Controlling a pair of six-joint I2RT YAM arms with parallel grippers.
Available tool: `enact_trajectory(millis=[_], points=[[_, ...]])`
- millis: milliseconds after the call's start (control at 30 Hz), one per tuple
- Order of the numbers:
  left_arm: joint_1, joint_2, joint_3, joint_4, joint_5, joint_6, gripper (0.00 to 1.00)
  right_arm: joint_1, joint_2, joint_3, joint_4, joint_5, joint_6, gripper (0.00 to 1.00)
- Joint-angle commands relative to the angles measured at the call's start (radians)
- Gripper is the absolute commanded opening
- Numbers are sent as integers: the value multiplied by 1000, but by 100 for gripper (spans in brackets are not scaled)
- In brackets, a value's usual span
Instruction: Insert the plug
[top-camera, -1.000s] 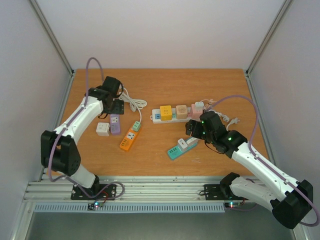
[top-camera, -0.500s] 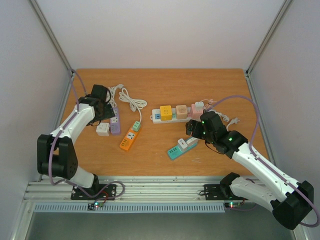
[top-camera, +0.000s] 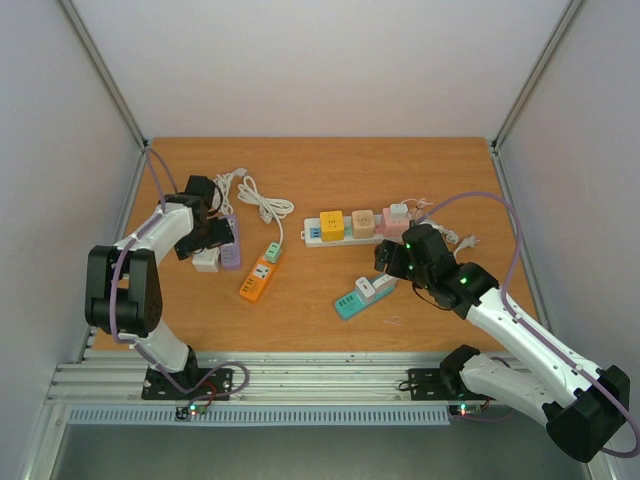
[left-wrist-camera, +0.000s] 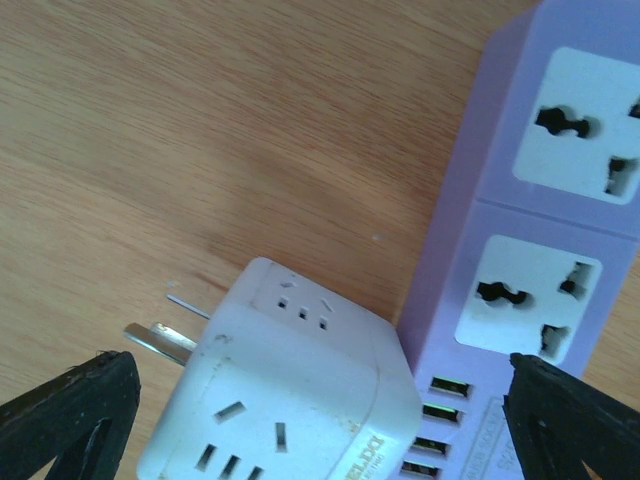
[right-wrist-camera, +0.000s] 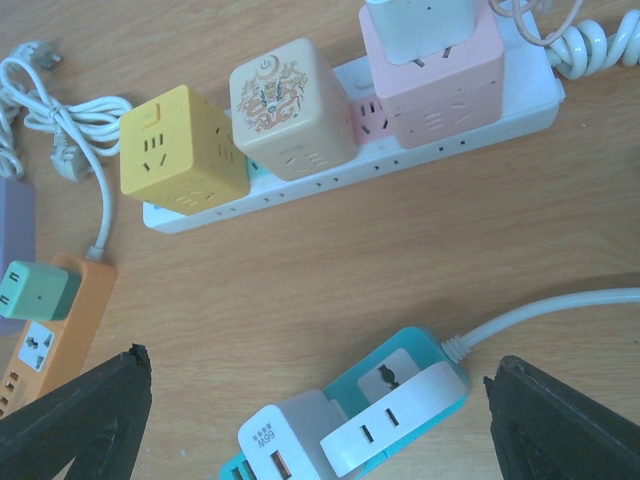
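Strips (top-camera: 258, 275) number four, one white cube adapter (left-wrist-camera: 290, 390) lying at nine o'clock of the purple strip (left-wrist-camera: 540, 250), straddled by wide-spread left gripper (left-wrist-camera: 320, 415); right gripper (right-wrist-camera: 320, 420) gapes too.

I've got a white cube adapter (left-wrist-camera: 290, 400) and a lilac power strip (left-wrist-camera: 560, 250) with white socket faces; now a yellow cube (right-wrist-camera: 185, 150), a cream cube (right-wrist-camera: 290, 110) with brown scrollwork, a pink cube (right-wrist-camera: 430, 75); teal strip (right-wrist-camera: 400, 380), orange strip (right-wrist-camera: 60, 330); table (left-wrist-camera: 200, 120) tan wood-grain.

Orange strip (top-camera: 257, 281) with green adapter (top-camera: 272, 252), teal strip (top-camera: 346, 308), long white strip (right-wrist-camera: 340, 178) bearing yellow cube (top-camera: 332, 225), beige cube (top-camera: 362, 222), pink cube (top-camera: 389, 223)
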Motion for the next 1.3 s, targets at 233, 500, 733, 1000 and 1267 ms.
enact_trajectory(millis=[233,500,733,1000,1267], points=[[4,13,-20,-37,-43,-9,96,-5,-8,-6,-3,26,1,92],[4,12,-53,-19,-21,-35,87,-5,-6,-9,0,22,4,93],[3,17,-62,-4,-32,-65,77,-6,-8,-13,5,20,10,93],[4,-67,-71,2,-109,-101,70,-5,-21,-23,19,19,11,92],[3,-184,-51,14,-20,-99,64,-5,-27,-32,50,-17,-15,92]])
